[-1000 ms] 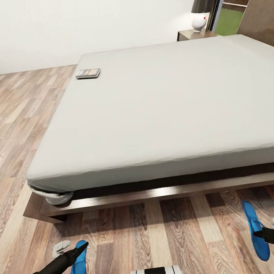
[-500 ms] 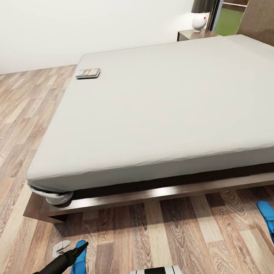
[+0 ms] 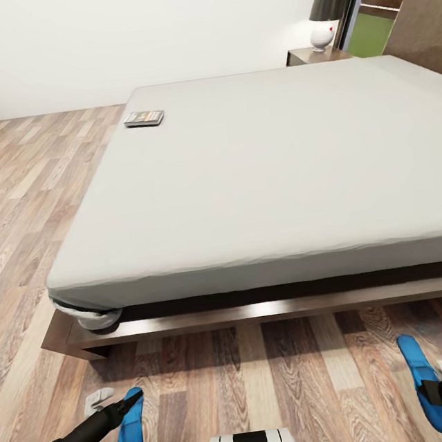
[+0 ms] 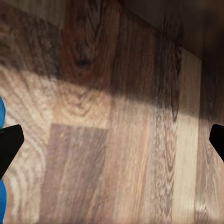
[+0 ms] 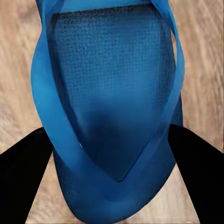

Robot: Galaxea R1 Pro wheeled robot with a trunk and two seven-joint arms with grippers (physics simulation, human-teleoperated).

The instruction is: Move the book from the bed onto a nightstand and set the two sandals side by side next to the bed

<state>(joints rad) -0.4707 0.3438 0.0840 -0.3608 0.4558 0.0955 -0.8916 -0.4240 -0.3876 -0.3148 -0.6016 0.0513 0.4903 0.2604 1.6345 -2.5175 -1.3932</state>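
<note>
Grey-brown plank floor [image 3: 284, 380] under textured blue sandal [image 5: 112, 107] between the right tool's [image 5: 112, 154] parted black fingers.

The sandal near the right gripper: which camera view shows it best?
The right wrist view: the sandal appears close, straps and textured sole clear, between the right gripper fingers. The head view shows it small, partly covered by the arm.

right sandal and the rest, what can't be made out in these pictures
- Right sandal: head view, middle partly covered by the right tool; whether it is lifted or on the floor is unclear.
- Left sandal: head view, partly behind the left tool.
- Book: head view, title too small.
- Nightstand: drawers hidden by the bed.
</note>
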